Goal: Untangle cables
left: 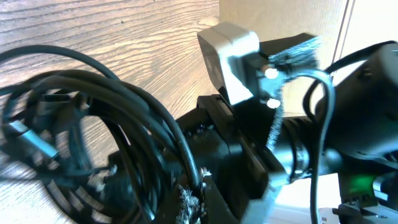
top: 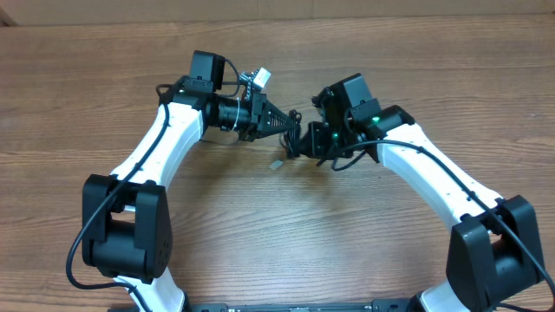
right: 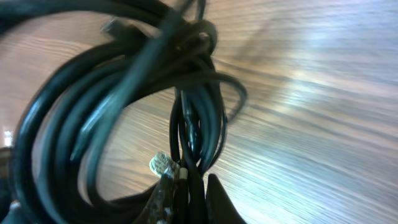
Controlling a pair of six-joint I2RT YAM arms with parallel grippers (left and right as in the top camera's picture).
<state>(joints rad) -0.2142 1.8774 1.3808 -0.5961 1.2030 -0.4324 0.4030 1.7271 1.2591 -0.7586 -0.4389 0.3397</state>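
Glossy black coiled cables (right: 196, 124) sit pinched in right pincer (right: 188, 186); left pincer (top: 293, 122) hold I cannot tell.

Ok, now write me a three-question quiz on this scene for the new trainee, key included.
1. True or false: in the right wrist view, the cables run down between the fingertips of the right gripper.
2. The cables form: A) one looped bundle, B) separate straight cords laid side by side, C) a single cord stretched tight.
3. In the overhead view, what hangs from the bundle?
Key: 1 true. 2 A. 3 a small pale scrap.
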